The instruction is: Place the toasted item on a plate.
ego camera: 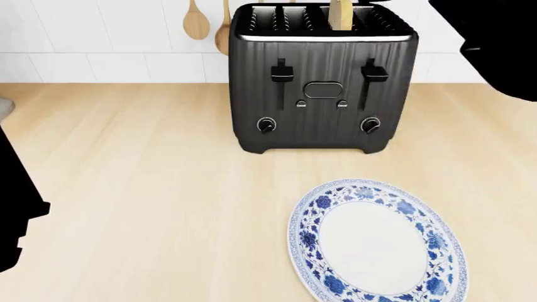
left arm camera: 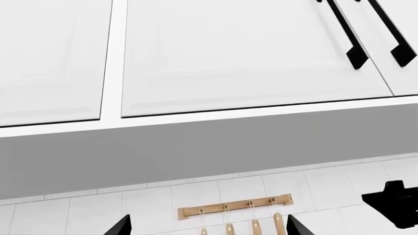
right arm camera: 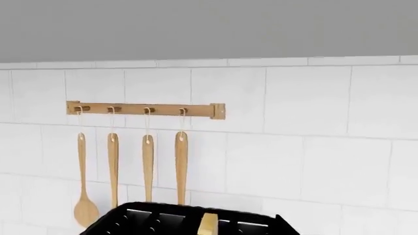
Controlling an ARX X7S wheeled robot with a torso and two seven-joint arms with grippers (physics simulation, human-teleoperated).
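The toasted item (ego camera: 340, 15), a pale tan slice with a golden crust, stands upright in a slot of the black toaster (ego camera: 323, 82). It also shows in the right wrist view (right arm camera: 208, 224), low in the frame. The plate (ego camera: 306, 239), white with a blue floral rim, lies on the wooden counter in front of the toaster, to the right. My right gripper (right arm camera: 203, 230) is raised above and in front of the toaster, and its jaws look open and empty. My left gripper (left arm camera: 209, 227) is open and empty, pointing up at the wall cabinets.
A wooden rail with several hanging spoons (right arm camera: 147, 108) is on the tiled wall behind the toaster. White upper cabinets (left arm camera: 248, 54) hang overhead. My right arm (ego camera: 495, 44) fills the head view's upper right, my left arm (ego camera: 17, 207) its left edge.
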